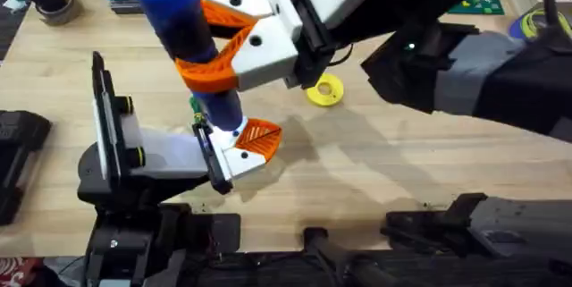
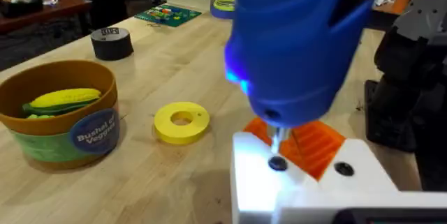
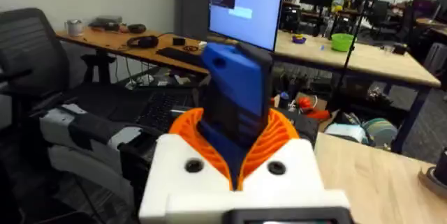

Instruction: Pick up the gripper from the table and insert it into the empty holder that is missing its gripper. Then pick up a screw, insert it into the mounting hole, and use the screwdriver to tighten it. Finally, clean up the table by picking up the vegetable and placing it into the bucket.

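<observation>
My right gripper (image 1: 223,50) reaches across from the right, shut on the blue screwdriver (image 1: 183,14), which stands upright in its orange pads (image 3: 276,137). The thin silver bit (image 2: 277,140) rests on a dark screw (image 2: 277,162) in the white holder (image 2: 251,175), one finger of my left gripper (image 1: 253,142). The orange gripper (image 2: 318,147) sits seated in that holder. My left gripper lies low over the table (image 1: 402,162) with its fingers wide apart. The bucket (image 2: 77,137) holds a yellow corn vegetable (image 2: 63,100).
A round yellow disc (image 1: 323,90) lies on the wood just past the holder. A black tape roll (image 2: 112,42) and a green board (image 2: 167,15) sit farther back. My dark left arm with a flat panel (image 1: 103,117) rises at the left.
</observation>
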